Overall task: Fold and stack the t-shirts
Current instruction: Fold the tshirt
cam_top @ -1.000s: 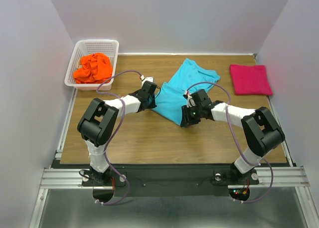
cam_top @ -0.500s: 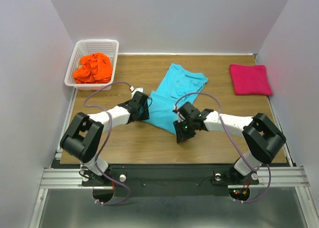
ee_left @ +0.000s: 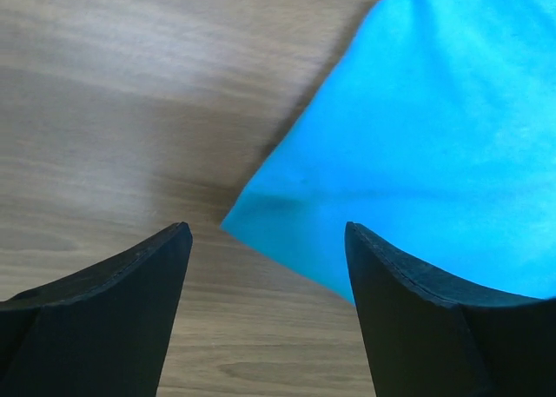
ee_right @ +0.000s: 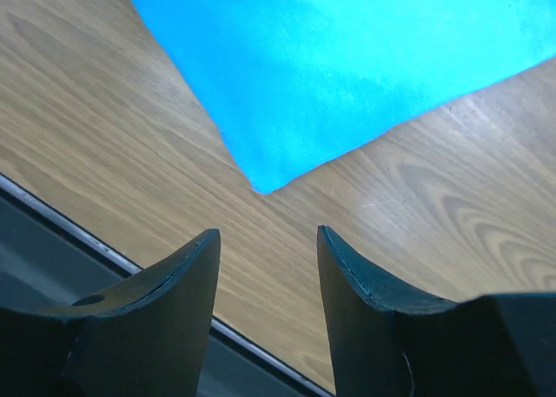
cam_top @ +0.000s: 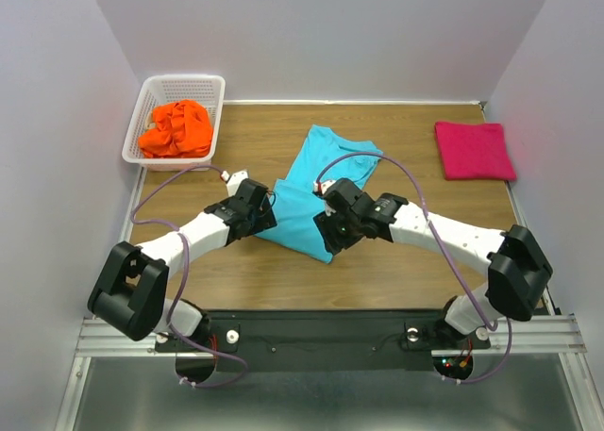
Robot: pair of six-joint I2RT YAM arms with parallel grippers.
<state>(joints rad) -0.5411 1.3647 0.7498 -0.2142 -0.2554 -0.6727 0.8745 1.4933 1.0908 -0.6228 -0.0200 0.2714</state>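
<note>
The turquoise t-shirt (cam_top: 326, 172) lies spread in the middle of the table, with its bottom hem toward the near edge. My left gripper (cam_top: 261, 219) stands open over the shirt's left hem corner. In the left wrist view that corner of the turquoise t-shirt (ee_left: 417, 136) lies on the wood just beyond the open left gripper (ee_left: 268, 234), which holds nothing. My right gripper (cam_top: 327, 240) is open at the near hem corner. The right wrist view shows the turquoise t-shirt (ee_right: 330, 67) ending in a point ahead of the empty right gripper (ee_right: 268, 238). The pink t-shirt (cam_top: 474, 150) lies folded at the far right. The orange t-shirt (cam_top: 176, 127) is crumpled in the basket.
A white lattice basket (cam_top: 160, 84) stands at the far left corner. The table's near edge with its dark metal rail (ee_right: 52, 267) runs some way in front of my right gripper. Bare wood (cam_top: 415, 271) lies in front of the pink t-shirt.
Both arms pulled the turquoise t-shirt toward the near left while gripping its hem corners. Both grippers then opened and let the corners drop onto the table.
</note>
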